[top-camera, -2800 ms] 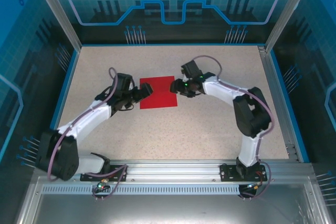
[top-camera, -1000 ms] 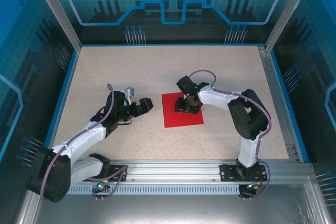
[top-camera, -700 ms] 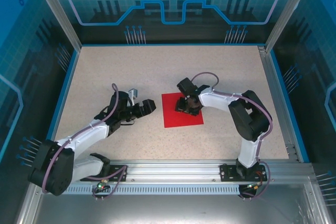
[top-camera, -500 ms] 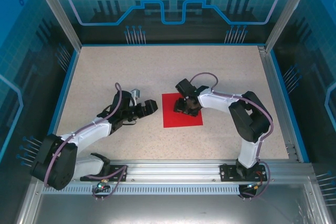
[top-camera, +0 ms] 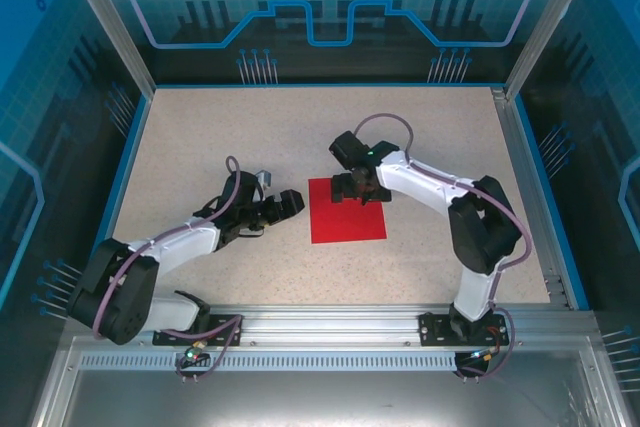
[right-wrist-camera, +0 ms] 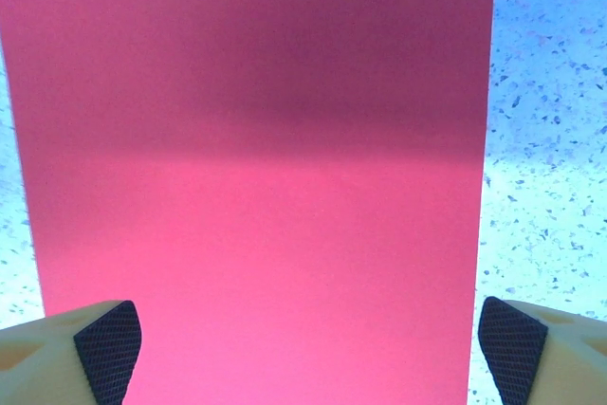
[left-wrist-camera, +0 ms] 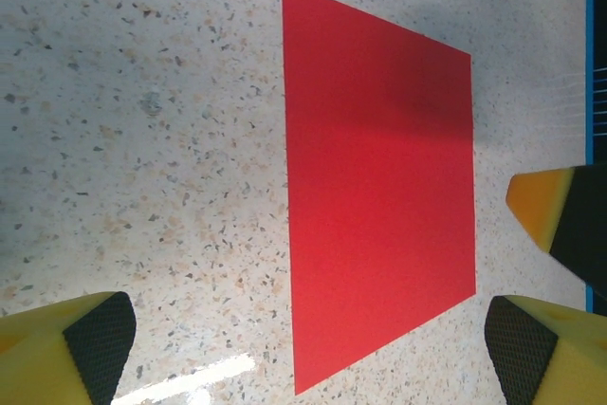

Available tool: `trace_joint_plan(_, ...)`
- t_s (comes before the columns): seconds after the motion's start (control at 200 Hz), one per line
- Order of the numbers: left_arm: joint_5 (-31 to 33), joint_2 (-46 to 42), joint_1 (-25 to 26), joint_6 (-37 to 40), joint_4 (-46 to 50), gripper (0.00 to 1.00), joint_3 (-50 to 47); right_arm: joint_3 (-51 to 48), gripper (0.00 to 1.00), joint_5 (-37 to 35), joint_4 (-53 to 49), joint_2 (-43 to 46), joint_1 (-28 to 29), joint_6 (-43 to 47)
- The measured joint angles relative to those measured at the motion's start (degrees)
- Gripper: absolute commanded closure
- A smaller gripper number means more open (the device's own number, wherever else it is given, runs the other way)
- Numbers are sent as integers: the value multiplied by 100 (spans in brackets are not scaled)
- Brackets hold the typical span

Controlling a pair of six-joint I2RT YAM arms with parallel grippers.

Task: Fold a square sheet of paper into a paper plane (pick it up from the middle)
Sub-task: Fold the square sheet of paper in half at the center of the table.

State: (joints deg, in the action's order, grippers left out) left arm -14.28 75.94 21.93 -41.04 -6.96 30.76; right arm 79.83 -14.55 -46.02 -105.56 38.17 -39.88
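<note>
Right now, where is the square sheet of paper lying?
In the top view the square sheet of paper lies flat near the middle of the table, just right of the left claw, its far edge under the right claw.

My red square sheet of paper lies flat and unfolded on the speckled table. My right pincer hangs over the sheet's far edge, pointing down at it, and its white arm reaches in from the sheet's right. My left pincer sits just beside the sheet's left edge, near the far left corner, aimed at the sheet with nothing in it. Its arm stretches low across the table from the sheet's near left
</note>
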Motion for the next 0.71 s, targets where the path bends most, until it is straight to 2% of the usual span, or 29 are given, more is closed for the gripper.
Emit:
trace_joint_plan(0.385,203,4,-2,-85,249,1,225,1073,3,201,-509,-1270,170,74)
trace_joint_plan(0.705,203,20,-2,-61,369,1,286,1320,2,345,-656,-1617,144,-17)
